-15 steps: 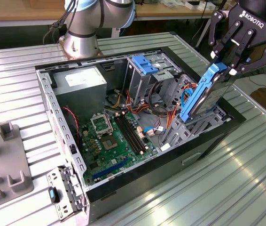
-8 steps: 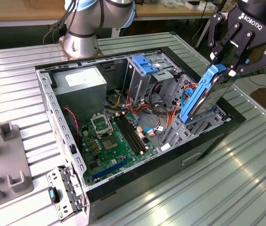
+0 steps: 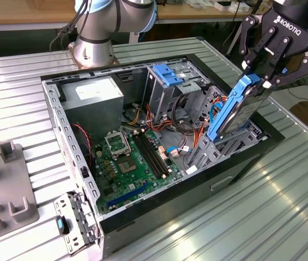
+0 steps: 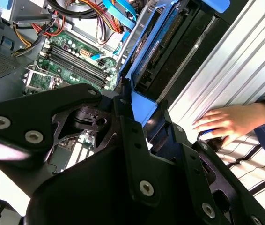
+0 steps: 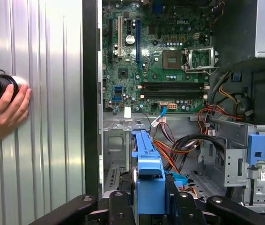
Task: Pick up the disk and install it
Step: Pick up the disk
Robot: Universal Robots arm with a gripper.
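Jaws clamp the disk point(image 3: 235, 109) — tilted over the open computer case point(image 3: 159, 204).

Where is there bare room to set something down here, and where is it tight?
Free: the table along the case, and the strip between case and grey fixture. Crowded: the cables by the drive cage, under the disk held tilted in the gripper. A hand rests on the table beside the case in the first wrist view.

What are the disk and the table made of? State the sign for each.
Disk: rails look like moulded plastic, bright blue, slightly glossy; body seems metal, with a grey sheen. Table: probably aluminium, ribbed, matt silver.
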